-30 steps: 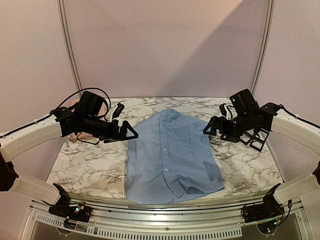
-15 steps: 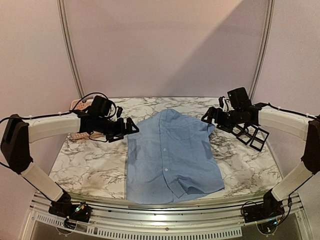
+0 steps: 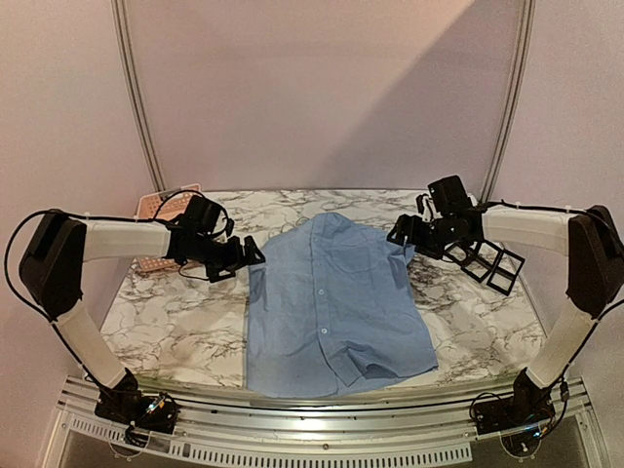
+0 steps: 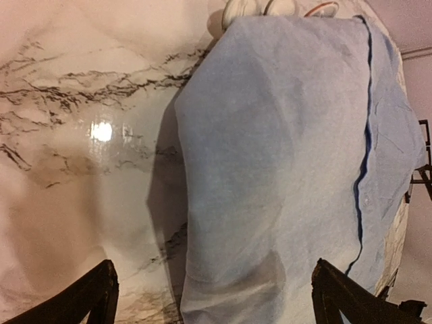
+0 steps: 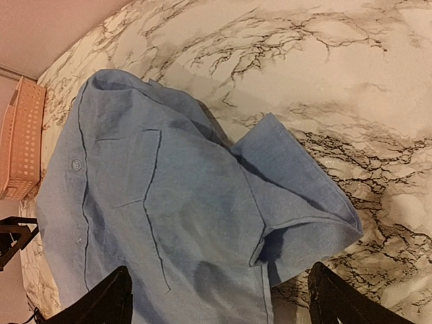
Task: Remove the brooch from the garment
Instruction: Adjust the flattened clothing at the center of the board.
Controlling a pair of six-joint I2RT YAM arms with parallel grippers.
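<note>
The light blue shirt lies flat on the marble table, collar at the far end, buttons down its middle. It also shows in the left wrist view and the right wrist view, with its chest pocket and a folded sleeve. No brooch shows in any view. My left gripper is open above the shirt's left shoulder edge, holding nothing; it also shows in the left wrist view. My right gripper is open above the right sleeve, empty; it also shows in the right wrist view.
A pink plastic basket stands at the back left, also seen in the right wrist view. A black wire rack sits at the right. The table's near edge runs just below the shirt hem.
Both arms have stretched toward the far end of the table and lowered. The left gripper has drawn close to the shirt's left shoulder, the right one to the right sleeve. The shirt has not moved.
</note>
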